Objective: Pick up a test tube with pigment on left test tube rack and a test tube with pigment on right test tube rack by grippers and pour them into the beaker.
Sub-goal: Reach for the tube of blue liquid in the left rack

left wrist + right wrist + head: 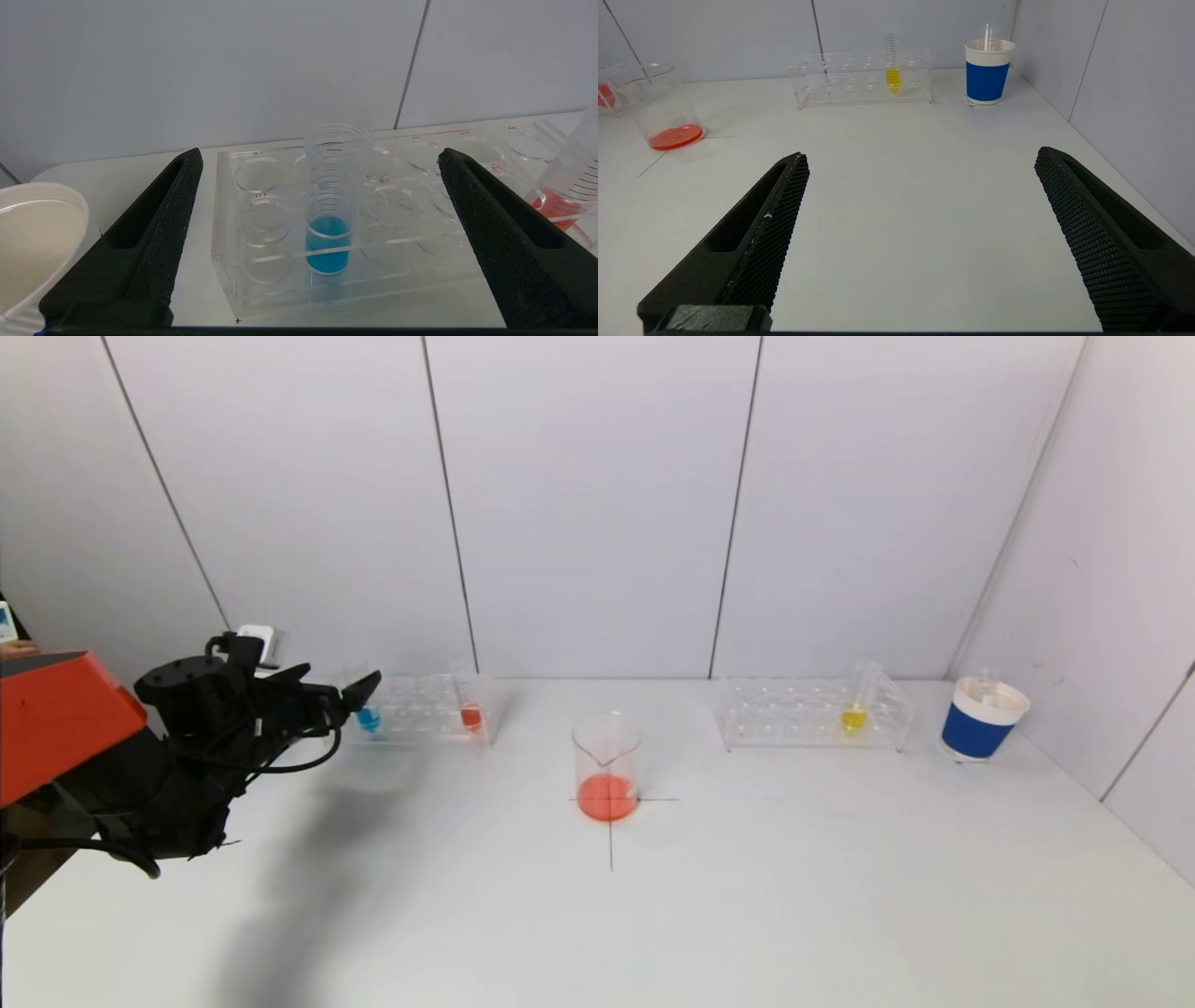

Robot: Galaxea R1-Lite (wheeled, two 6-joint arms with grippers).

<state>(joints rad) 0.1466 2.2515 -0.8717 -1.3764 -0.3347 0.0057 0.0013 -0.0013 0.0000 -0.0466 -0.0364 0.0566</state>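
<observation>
Jaws first: the left gripper [322, 196] is spread wide with nothing in it, hanging just in front of the left rack [425, 707] and lined up on the blue tube [331, 205], which stands upright in a front-row hole near the rack's left end; neither finger touches it. Off to the side of that rack the left wrist view catches the rim of a white cup [32, 233]. At the rack's right end sits a red tube [470, 707], leaning a bit; both tubes have pigment at the bottom only.

Middle of the bench [747, 896] is the beaker [607, 767], sitting on a drawn cross mark, with a shallow layer of orange-red liquid already in it.

Further right is the right rack [814, 713] with one yellow tube [857, 705] near its right end, tilted slightly; past that a blue and white paper cup [982, 719] near the wall corner, something clear poking out of it.

Right gripper [920, 196] doesn't show in the head view; its own camera has the jaws fully apart and empty, high over bare bench, well back from the right rack.
</observation>
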